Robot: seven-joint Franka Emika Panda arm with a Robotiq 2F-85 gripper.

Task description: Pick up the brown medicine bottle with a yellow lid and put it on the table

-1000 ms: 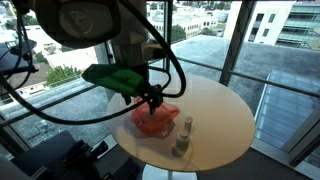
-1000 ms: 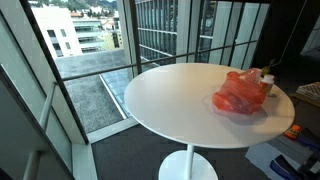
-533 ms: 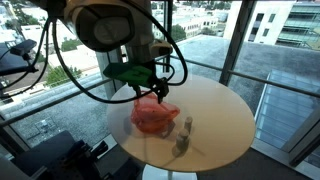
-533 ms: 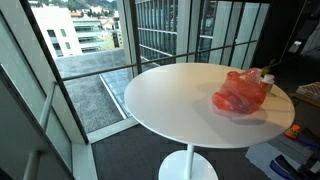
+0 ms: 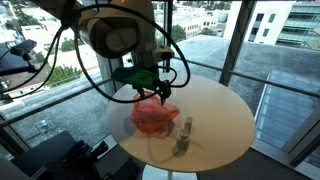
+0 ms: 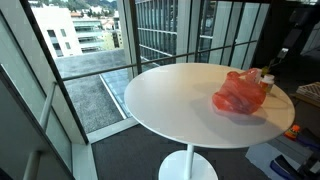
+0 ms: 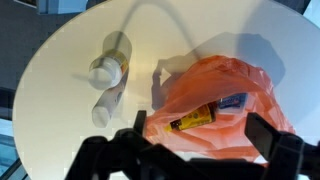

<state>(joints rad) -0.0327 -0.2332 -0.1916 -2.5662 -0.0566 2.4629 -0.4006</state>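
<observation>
An orange plastic bag (image 7: 225, 90) lies on the round white table (image 7: 60, 60). Inside the open bag lies the brown medicine bottle (image 7: 192, 119) with a yellow label, its lid end pointing lower left. A blue and white pack (image 7: 233, 101) lies beside it. My gripper (image 7: 200, 142) is open and empty, hovering above the bag, its fingers on either side of the bottle. The bag (image 5: 152, 117) and the gripper (image 5: 158, 93) above it show in an exterior view. The bag (image 6: 238, 93) shows in both exterior views; the bottle inside cannot be made out in either.
Two pale bottles (image 7: 108, 70) stand on the table beside the bag and also show in an exterior view (image 5: 183, 135). A small bottle (image 6: 267, 82) stands behind the bag. The table edge (image 5: 225, 150) is close, with glass walls and railings around.
The arm has swung toward the far side of the table and the gripper now sits a little lower over the bag. The bag and bottles have not moved.
</observation>
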